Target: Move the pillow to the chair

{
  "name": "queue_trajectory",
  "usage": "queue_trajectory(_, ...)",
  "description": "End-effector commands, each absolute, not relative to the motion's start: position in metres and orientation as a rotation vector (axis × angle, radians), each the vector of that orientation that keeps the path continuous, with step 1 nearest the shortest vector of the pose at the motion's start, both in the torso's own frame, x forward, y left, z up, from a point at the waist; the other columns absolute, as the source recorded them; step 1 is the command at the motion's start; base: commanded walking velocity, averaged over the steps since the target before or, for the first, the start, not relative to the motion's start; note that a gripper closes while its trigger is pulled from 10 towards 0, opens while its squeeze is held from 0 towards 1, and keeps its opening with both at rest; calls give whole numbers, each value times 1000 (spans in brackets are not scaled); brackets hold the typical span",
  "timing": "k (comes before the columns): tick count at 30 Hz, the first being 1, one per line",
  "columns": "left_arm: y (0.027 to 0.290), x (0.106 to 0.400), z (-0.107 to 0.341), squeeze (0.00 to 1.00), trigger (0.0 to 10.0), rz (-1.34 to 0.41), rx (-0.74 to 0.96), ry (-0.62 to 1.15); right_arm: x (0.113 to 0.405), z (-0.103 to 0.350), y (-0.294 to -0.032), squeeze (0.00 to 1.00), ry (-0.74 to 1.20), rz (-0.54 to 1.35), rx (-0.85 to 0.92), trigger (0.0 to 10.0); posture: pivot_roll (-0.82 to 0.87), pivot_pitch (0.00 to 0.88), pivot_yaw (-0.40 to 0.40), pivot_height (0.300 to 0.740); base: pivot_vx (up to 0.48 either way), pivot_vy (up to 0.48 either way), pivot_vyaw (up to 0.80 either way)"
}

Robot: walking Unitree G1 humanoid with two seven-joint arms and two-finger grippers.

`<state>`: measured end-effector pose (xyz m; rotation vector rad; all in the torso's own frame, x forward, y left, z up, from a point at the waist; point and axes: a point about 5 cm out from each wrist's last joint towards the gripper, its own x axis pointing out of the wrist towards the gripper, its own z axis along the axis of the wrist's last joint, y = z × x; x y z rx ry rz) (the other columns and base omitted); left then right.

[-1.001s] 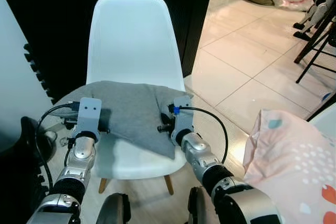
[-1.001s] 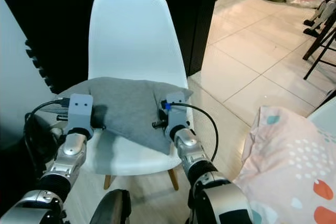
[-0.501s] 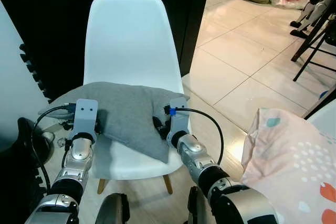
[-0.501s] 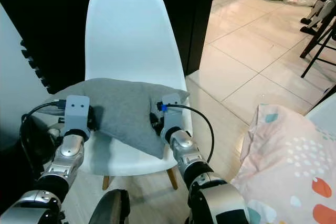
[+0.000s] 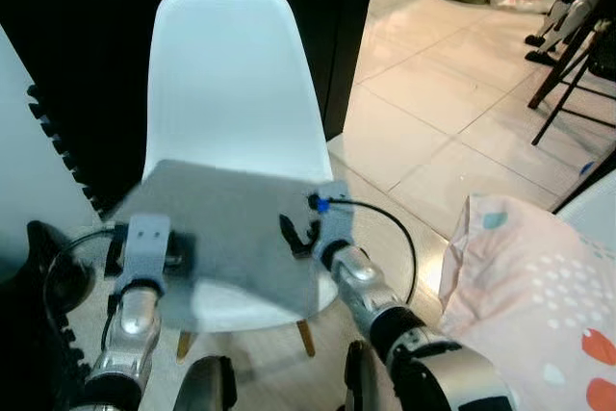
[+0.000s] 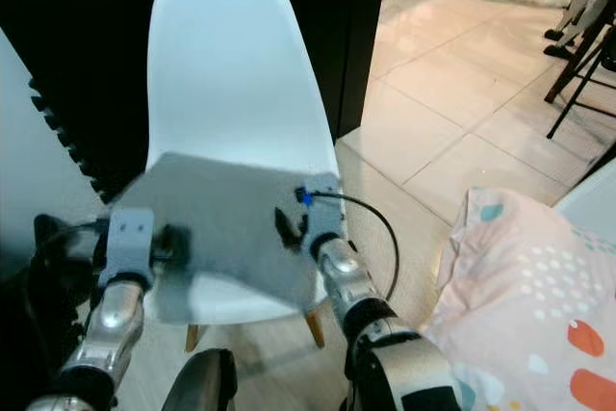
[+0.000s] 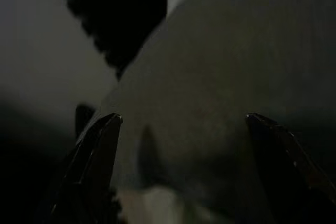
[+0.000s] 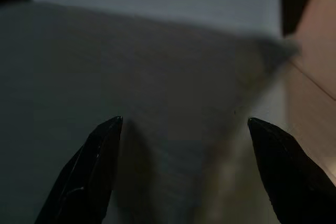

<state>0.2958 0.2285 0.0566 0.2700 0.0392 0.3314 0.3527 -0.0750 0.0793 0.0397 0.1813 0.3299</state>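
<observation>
Pillow [image 5: 226, 228] on chair [image 5: 231, 74] — both grippers [image 7: 181, 129] [image 8: 184, 129] spread wide, empty, per wrist views.

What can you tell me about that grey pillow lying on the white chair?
The grey pillow is a soft, plain cloth cushion, roughly square and slightly blurred in the head views. It lies flat across the seat of the white plastic shell chair, covering most of it, with one corner reaching toward the seat's front edge. The left gripper and the right gripper sit at its two near sides with fingers spread open, and neither is clamped on the fabric.
</observation>
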Motion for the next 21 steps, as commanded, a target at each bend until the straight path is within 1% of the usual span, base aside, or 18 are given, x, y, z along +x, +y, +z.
queue_trajectory(1,228,289,52,1000,10000,350,271,39,348,70,-83,1000,210,279,34,10000,33,133,-65,585,0,0,0)
queue_trajectory(2,232,281,48,1000,10000,393,273,45,347,63,-92,1000,239,225,-4,10000,30,124,-61,585,0,0,0)
queue_trajectory(3,232,281,48,1000,10000,393,273,45,347,63,-92,1000,239,225,-4,10000,30,124,-61,585,0,0,0)
queue_trajectory(4,239,270,42,1000,10000,461,264,53,344,57,-105,1000,267,154,-30,10000,30,122,-61,585,0,0,0)
queue_trajectory(5,240,266,45,0,10000,494,226,24,344,58,-111,0,247,119,-9,10000,30,114,-59,585,0,0,0)
queue_trajectory(8,241,266,53,0,10000,511,191,-24,346,62,-117,0,205,83,26,10000,31,106,-59,585,0,0,0)
queue_trajectory(11,236,274,64,0,10000,474,178,-56,347,67,-119,0,165,81,55,10000,34,98,-61,585,0,0,0)
queue_trajectory(12,211,294,74,0,10000,285,115,-55,346,73,-117,0,119,117,37,10000,33,84,-60,585,0,0,0)
queue_trajectory(14,190,305,76,0,10000,165,112,-32,344,76,-115,0,70,155,11,10000,25,77,-55,585,0,0,0)
queue_trajectory(15,190,305,76,0,10000,165,112,-32,344,76,-115,0,70,155,11,10000,25,77,-55,585,0,0,0)
queue_trajectory(18,174,306,78,0,10000,110,123,-44,339,74,-114,0,67,209,28,10000,14,75,-44,585,0,0,0)
queue_trajectory(21,167,308,79,0,10000,114,123,-35,334,72,-117,0,62,233,68,10000,1,72,-37,590,0,0,0)
